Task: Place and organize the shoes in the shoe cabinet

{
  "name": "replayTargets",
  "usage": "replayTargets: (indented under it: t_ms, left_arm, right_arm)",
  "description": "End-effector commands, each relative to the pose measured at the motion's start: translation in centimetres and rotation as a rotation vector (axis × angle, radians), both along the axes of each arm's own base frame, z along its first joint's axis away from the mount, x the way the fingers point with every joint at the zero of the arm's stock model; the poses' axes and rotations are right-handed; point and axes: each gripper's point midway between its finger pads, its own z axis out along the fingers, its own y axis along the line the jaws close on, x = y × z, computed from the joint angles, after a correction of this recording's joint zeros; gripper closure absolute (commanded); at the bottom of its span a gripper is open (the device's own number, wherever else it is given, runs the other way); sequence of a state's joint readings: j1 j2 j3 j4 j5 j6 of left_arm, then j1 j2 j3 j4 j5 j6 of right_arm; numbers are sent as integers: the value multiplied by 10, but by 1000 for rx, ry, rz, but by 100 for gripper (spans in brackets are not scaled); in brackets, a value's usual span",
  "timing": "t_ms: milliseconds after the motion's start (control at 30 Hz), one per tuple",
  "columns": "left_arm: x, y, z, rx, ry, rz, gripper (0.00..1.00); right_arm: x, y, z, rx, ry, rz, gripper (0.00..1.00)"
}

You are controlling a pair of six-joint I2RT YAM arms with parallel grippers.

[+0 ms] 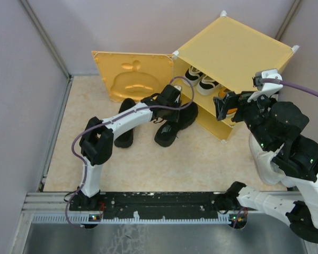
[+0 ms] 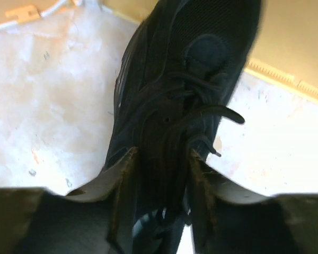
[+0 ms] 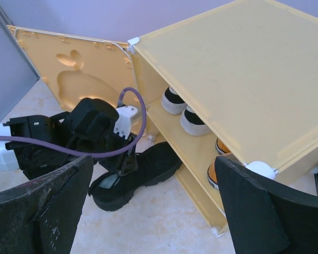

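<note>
Far right: shoe cabinet (image 1: 233, 50), door (image 1: 130, 76) swung wide to the left. Holds a black-and-white pair (image 3: 193, 120) on the upper shelf and an orange pair (image 3: 214, 174) on the same shelf. Outside, on the floor (image 1: 148, 169) just left of it — two all-black sneakers (image 1: 126, 124). Astride the right-hand one, left gripper (image 2: 161, 154), fingers (image 2: 124, 174) flanking its upper — clamped or released, cannot tell. High up in front of the cabinet, right gripper (image 1: 222, 106), spread wide, empty.

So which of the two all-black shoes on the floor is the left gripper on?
The black shoe nearer the shoe cabinet; the left gripper straddles it. The other black shoe lies apart, in front of the open door.
</note>
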State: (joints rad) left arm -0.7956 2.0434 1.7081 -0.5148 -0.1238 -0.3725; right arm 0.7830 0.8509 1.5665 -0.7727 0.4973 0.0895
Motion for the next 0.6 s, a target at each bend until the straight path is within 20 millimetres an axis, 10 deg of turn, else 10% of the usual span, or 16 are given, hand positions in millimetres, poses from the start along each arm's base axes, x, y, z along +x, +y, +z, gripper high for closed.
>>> replayTargets:
  t_ms: [0,100,567]
  left_arm:
    - [36,-24,53,-137,-203,-11,47]
    - [38,-24,54,-145,-243,-23,3]
    - [-51,30,102,-257,-346,-208,1]
  right_arm:
    - [-1,-6,6,15,-15,-19,2]
    - [-2,-5,5,16,-12,-16,2]
    - [5,3,0,-3,-3,-6,2]
